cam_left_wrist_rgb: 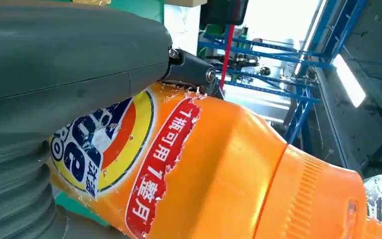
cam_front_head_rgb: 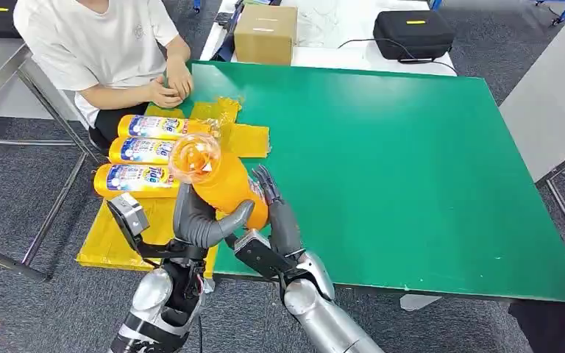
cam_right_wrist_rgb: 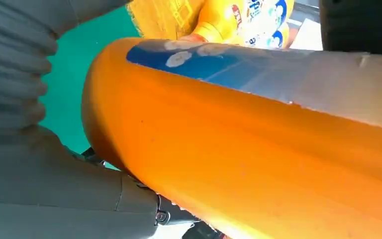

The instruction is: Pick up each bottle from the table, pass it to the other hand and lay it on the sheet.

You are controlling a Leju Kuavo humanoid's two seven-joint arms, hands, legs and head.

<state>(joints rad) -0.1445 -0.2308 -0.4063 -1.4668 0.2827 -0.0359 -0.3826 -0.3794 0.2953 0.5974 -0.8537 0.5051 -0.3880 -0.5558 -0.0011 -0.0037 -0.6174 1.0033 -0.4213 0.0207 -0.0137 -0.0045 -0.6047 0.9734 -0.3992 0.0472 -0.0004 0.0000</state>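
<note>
Handover in progress: orange detergent bottle (cam_front_head_rgb: 224, 187) held between both hands above the near left edge of the green table (cam_front_head_rgb: 412, 169).

I saw the left hand (cam_front_head_rgb: 206, 220) wrapped around the bottle's body, thumb across the front, cap end tilted up towards the camera. The right hand (cam_front_head_rgb: 272, 202) lay against the bottle's right side; I could not tell whether it gripped or only touched, which I judged to be mid-transfer. Three bottles (cam_front_head_rgb: 147, 154) already lay side by side on the yellow sheet (cam_front_head_rgb: 110, 243) to the left. A seated person (cam_front_head_rgb: 110, 44) waited at the far left; grey carpet below, cardboard box (cam_front_head_rgb: 265, 33) beyond the table.
</note>
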